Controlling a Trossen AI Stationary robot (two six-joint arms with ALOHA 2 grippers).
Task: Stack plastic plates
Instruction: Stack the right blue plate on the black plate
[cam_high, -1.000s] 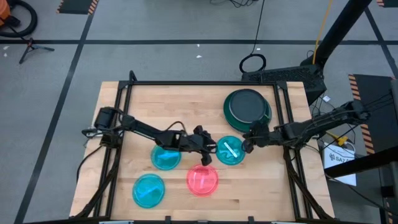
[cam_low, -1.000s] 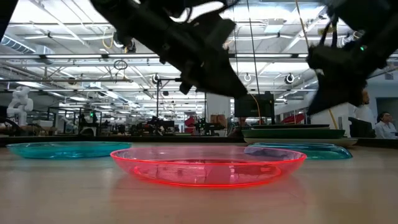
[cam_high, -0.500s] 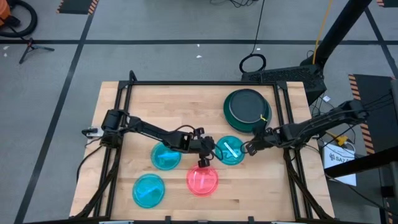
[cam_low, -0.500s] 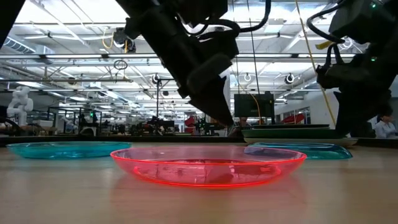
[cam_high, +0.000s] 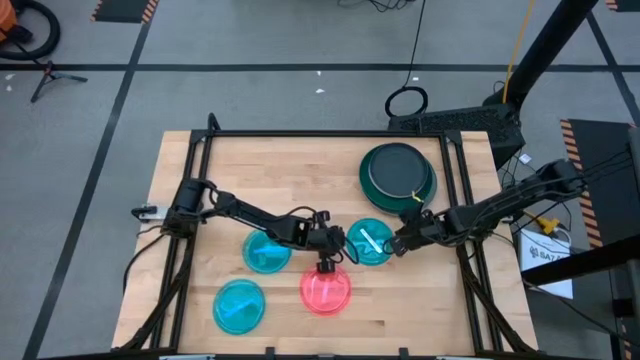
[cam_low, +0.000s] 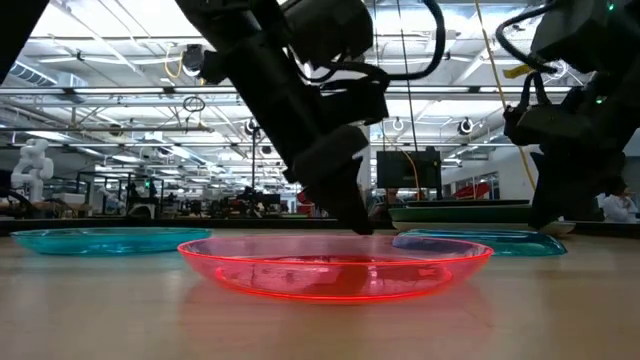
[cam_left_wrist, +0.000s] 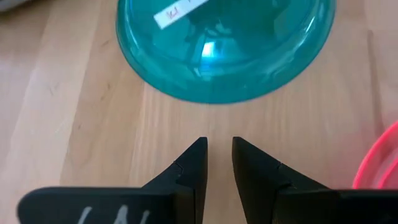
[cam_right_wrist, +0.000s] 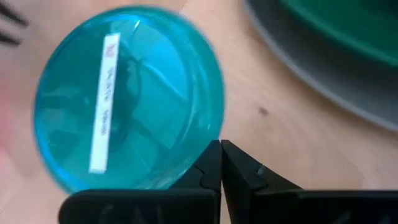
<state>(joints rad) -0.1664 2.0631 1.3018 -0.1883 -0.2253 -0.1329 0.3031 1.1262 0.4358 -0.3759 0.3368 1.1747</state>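
The red-pink plate (cam_high: 326, 290) lies near the front of the table, with a labelled cyan plate (cam_high: 368, 240) behind it to the right. Two more cyan plates (cam_high: 264, 252) (cam_high: 239, 305) lie on the left. A dark green plate (cam_high: 398, 170) sits on a grey one (cam_right_wrist: 323, 81) at the far right. My left gripper (cam_left_wrist: 219, 146) points steeply down over bare wood between the red plate's far rim (cam_low: 400, 240) and the labelled plate (cam_left_wrist: 227, 50). It is slightly open, with nothing between its fingers. My right gripper (cam_right_wrist: 221, 149) is shut at the labelled plate's right rim. My right gripper has its shut fingertips (cam_right_wrist: 211, 155) low at the right rim (cam_right_wrist: 208, 134) of the labelled cyan plate, slanting down from the table's right side. I cannot tell whether they touch the rim. The plate lies flat on the table.
Black frame rails (cam_high: 200, 170) run along the table's left and right sides. Bare wood (cam_high: 280, 170) shows at the far left and at the near right corner (cam_high: 420, 310).
My left gripper has sunk toward the red plate's far rim and tipped more steeply down. My right gripper has dropped toward the table beside the labelled cyan plate's right rim. No plate has moved.
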